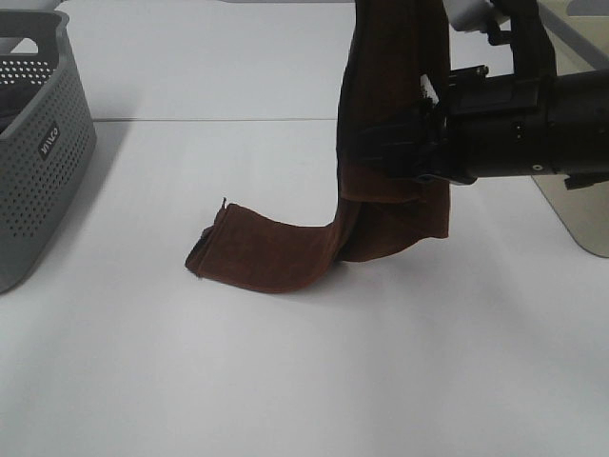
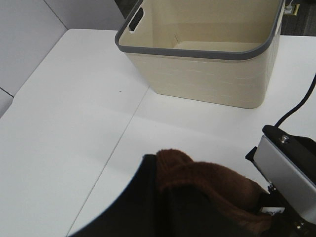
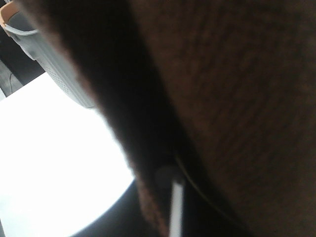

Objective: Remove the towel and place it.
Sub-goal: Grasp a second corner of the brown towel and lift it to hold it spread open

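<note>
Basket (image 1: 43, 162), grey, perforated, at nine o'clock on the white table (image 1: 285, 381). A short white word is printed sideways on its wall, too small to read with certainty.

Towel (image 1: 381, 105), dark brown, soft. It hangs from above the frame at one o'clock down to the table's centre. The lower end trails flat toward nine o'clock, well apart from the basket. No tag or label on it can be read.
- Handling, as judged: light and limp with no stiffness. It folds and drags, is unlikely to slip from a firm pinch, and is not fragile.
- Hold, as judged: best taken at a bunched edge or corner, high enough that the tail lifts off the table.

Left gripper (image 2: 187, 210), out of the high view. Its wrist view shows the jaws together, with a wad of towel bunched at them.

Right gripper (image 1: 414, 148), black, at two o'clock, reaching in from three o'clock. The jaws are clamped on the towel's mid-length and folds wrap around them. Brown cloth covers much of its wrist view.

Bin (image 2: 207, 84), cream with a grey rim, beyond the left gripper. No writing is visible on it.
</note>
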Action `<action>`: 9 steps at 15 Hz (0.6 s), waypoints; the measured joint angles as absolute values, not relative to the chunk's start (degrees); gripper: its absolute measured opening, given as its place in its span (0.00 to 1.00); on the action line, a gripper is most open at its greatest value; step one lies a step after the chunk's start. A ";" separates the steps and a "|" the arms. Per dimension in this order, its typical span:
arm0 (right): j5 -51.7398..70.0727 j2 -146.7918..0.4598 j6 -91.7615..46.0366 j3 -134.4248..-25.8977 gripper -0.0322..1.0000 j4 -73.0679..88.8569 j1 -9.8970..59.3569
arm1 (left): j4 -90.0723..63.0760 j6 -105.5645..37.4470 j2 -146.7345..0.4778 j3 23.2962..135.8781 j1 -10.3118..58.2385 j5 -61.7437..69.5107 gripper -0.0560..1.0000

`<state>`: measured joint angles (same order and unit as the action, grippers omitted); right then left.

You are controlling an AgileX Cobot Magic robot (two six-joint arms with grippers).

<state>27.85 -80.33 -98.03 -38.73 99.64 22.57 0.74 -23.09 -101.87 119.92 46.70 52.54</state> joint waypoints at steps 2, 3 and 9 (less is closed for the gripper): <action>27.96 -80.21 -95.11 -38.73 0.04 99.64 22.57 | 0.74 -23.09 -101.87 119.92 46.70 52.54 0.05; 27.96 -79.47 -92.48 -38.73 0.04 99.35 22.57 | 0.74 -23.09 -101.87 119.92 46.70 52.54 0.05; 36.10 -74.71 -41.08 -51.39 0.04 51.80 22.57 | 3.27 -23.09 -101.87 119.92 46.70 52.54 0.05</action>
<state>36.10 -74.71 -41.08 -51.39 51.80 22.57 3.27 -23.09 -101.87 119.92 46.70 52.54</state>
